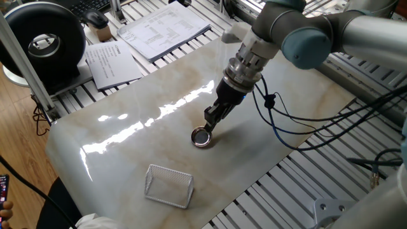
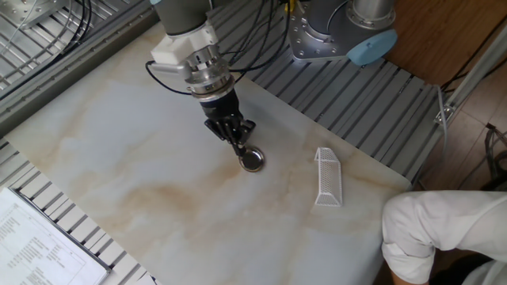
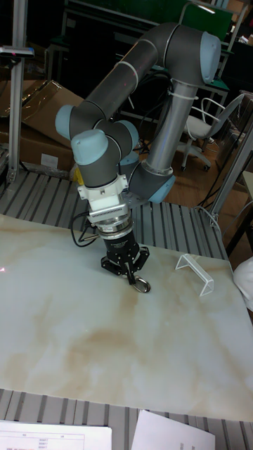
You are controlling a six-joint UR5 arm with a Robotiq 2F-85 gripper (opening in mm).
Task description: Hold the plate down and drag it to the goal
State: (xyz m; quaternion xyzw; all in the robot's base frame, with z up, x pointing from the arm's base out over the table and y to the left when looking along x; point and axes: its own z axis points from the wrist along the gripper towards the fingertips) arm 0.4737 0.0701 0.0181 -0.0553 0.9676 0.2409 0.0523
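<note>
The plate [image 1: 203, 138] is a small shiny metal ring lying flat on the marble slab [image 1: 114, 146]. My gripper [image 1: 208, 128] is shut, its narrow tip angled down onto the plate's rim and pressing on it. The other fixed view has the plate [image 2: 253, 159] just under the gripper [image 2: 242, 147]. The goal [image 1: 169, 185], a small wire mesh tray, sits apart from the plate near the slab's front edge. It appears again as the goal [image 2: 327, 176] to the right of the plate. The tall fixed view holds the gripper [image 3: 132, 278], plate [image 3: 141, 285] and goal [image 3: 195, 271].
Paper sheets [image 1: 164, 28] and a black round device [image 1: 44, 41] lie beyond the slab's far left. Cables [image 1: 286, 121] hang from the arm over the slab's right side. A person's white sleeve [image 2: 436, 229] is near the goal. The robot base [image 2: 341, 32] stands behind.
</note>
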